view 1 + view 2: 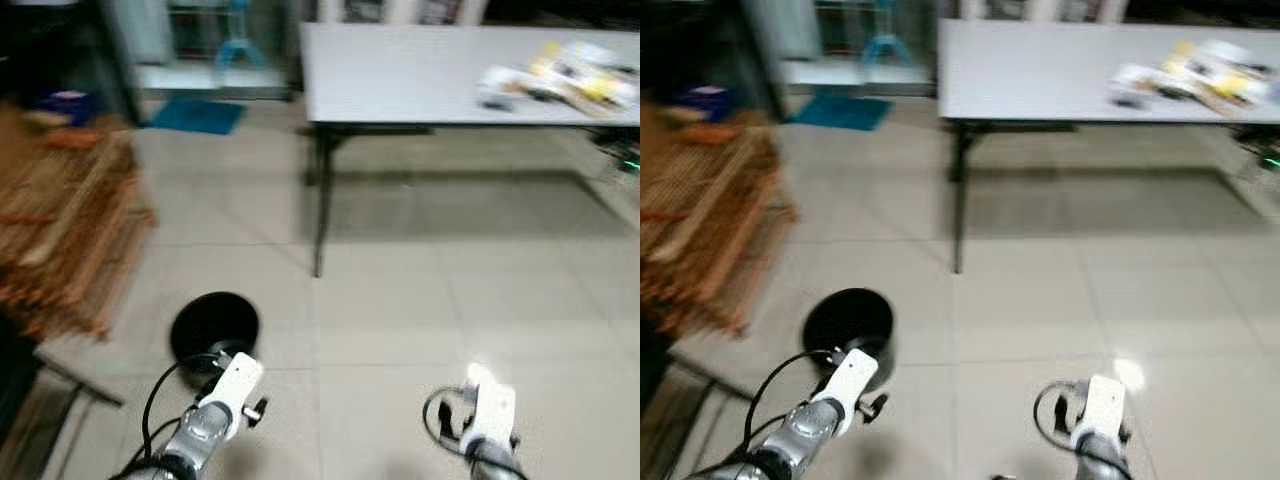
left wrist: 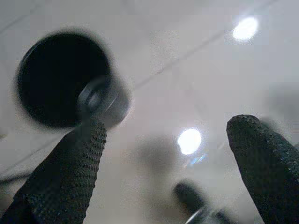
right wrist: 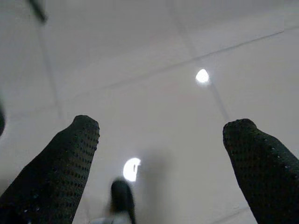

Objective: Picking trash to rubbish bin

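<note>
Pale tiled floor [image 1: 420,290] is running under a long white folding table [image 1: 400,75], blurred since I'm likely walking. Trash, a heap of white and yellow wrappers [image 1: 560,78], is sitting on the table's far right end. Round black rubbish bin [image 1: 214,326] is standing on the floor by my left gripper [image 2: 166,140], well apart from the trash. Both left and right gripper [image 3: 161,144] are hanging spread wide, carrying nothing, probably ready for a pick. Stacked wooden slats [image 1: 60,220] are lying off left.

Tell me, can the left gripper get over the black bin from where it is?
Probably yes. The black bin stands on the floor just ahead of the open, empty left gripper, and nothing lies between them. The trash is not in hand, though.
</note>
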`<state>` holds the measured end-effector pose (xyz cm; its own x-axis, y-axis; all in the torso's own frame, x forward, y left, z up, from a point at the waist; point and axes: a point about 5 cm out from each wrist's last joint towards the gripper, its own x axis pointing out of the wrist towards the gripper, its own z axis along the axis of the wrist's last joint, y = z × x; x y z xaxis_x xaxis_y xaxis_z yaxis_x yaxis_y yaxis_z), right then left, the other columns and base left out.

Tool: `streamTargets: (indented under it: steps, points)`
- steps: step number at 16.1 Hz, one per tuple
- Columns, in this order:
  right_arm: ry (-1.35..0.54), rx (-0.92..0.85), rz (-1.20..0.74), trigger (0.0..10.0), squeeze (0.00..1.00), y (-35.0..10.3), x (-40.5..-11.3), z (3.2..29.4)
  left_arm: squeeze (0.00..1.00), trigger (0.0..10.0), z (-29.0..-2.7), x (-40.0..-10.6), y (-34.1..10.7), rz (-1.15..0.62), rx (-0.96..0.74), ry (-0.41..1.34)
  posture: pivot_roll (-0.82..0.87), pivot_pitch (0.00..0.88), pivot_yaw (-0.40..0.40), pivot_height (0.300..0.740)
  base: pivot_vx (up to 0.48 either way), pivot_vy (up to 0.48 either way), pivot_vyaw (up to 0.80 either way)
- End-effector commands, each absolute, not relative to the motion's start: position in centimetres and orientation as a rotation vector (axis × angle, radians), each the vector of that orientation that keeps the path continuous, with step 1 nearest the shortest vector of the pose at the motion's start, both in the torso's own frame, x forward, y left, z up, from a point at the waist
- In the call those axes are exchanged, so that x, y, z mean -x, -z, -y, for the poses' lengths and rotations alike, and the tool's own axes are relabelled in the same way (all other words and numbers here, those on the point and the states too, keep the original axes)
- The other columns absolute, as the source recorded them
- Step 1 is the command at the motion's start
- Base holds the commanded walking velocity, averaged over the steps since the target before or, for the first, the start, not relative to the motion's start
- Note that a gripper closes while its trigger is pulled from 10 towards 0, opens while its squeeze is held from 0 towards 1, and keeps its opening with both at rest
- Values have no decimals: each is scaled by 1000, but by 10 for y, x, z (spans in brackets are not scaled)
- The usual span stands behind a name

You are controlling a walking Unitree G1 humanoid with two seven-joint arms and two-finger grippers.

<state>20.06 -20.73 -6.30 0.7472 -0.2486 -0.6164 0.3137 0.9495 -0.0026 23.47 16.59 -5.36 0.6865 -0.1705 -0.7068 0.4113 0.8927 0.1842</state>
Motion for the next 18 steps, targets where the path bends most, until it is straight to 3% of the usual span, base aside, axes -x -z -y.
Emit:
streamTargets:
  steps: [1, 4, 6, 7, 11, 18]
  points:
    - [299, -93, -519, 10000, 0, 44, -222, 210, 0, 10000, -162, -235, 50, -676, -262, 349, 128, 40, -42, 740, 0, 0, -788]
    - [282, -72, -381, 10000, 0, 23, -239, 208, 0, 10000, -160, -237, 45, -592, -213, 339, 126, 44, -43, 740, 0, 0, -783]
    - [271, -57, -224, 10000, 0, -5, -249, 204, 0, 10000, -103, -336, -54, -215, -201, 380, 120, 48, -39, 740, 0, 0, -594]
    - [271, -60, -181, 10000, 0, -14, -250, 204, 0, 10000, -95, -346, -73, -148, -186, 386, 120, 48, -39, 740, 0, 0, 0]
    - [301, 0, 0, 10000, 0, -69, -226, 207, 0, 10000, -99, -348, -107, 87, -141, 404, 122, 69, -41, 740, 0, 0, 0]
    - [335, 71, 60, 10000, 0, -105, -203, 206, 0, 10000, -107, -340, -126, 150, -110, 407, 120, 78, -42, 740, 0, 0, 0]
